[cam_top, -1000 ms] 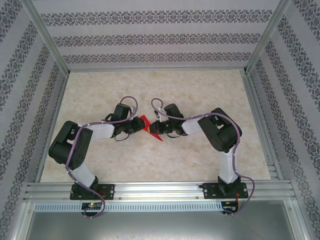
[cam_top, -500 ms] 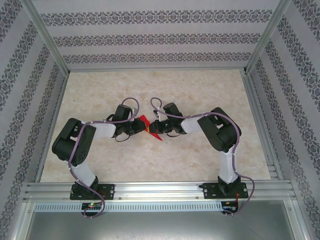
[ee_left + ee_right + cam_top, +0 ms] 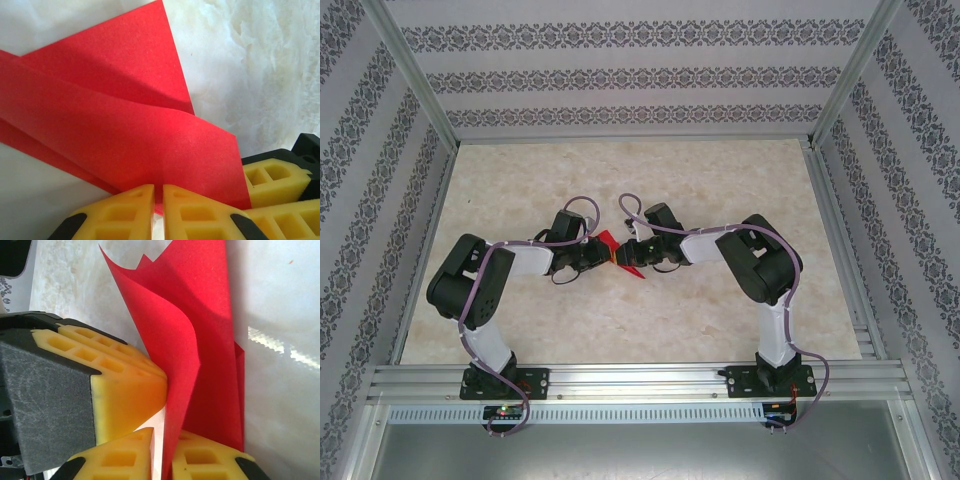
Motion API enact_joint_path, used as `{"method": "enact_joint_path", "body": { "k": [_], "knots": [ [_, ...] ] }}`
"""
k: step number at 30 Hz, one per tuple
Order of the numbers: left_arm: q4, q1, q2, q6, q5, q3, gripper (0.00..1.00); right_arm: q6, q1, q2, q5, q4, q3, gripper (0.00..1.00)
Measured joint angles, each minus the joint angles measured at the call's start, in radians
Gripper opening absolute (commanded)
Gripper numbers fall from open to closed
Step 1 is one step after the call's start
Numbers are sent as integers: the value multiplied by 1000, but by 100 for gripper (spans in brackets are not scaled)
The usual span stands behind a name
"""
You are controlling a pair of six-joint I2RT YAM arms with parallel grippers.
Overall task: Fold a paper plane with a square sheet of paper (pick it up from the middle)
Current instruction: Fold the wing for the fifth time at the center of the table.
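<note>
1. With the left gripper (image 3: 158,200), pinching the lower edge of the red paper (image 3: 115,135), yellow jaws drawn in to a thin slit with red showing inside it.
2. With the right gripper (image 3: 164,442), standing narrowly parted around the same paper: passing edge-on between the jaws, lying against one of them, and leaving a pale sliver of table on the other side.
3. Meeting tip to tip near the middle of the marbled table (image 3: 720,190) in the top view, with both arms bent inward and the paper caught between the two grippers.
4. Showing partly folded rather than flat in the left wrist view: one flap overlapping another along a slanting crease, a pointed corner reaching up and away from the jaws.
5. Standing in upright curling layers in the right wrist view, one layer bowing toward the left gripper's fingers (image 3: 125,390) and touching their tip.
6. Poking out in the top view as two red points, one toward the patterned far wall (image 3: 620,75), the other toward the near rail (image 3: 640,380).
7. Crowding in at the right edge of the left wrist view: the right gripper's fingers (image 3: 270,180), just beside the paper's lower corner.
8. Not telling clearly whether the paper is touching the table anywhere.
</note>
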Motion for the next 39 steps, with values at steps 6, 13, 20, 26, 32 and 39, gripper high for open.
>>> {"method": "enact_joint_path", "body": {
  "k": [6,13,20,26,32,39],
  "knots": [
    [-22,-1,6,0,-11,15,13,-12,0,-18,9,-44,4,20],
    [-41,-1,12,0,-11,28,13,-31,0,-56,18,-88,-8,21],
    [-47,-1,14,0,-9,33,13,-51,-3,-66,19,-93,-39,12],
    [-60,-1,17,3,-5,47,14,-41,-14,-66,16,-63,-58,4],
    [-60,-1,6,16,6,48,18,-13,-20,-56,-4,-26,-66,0],
    [4,-1,-28,25,59,31,18,26,-25,-26,-42,-3,-60,0]
  ]
}}
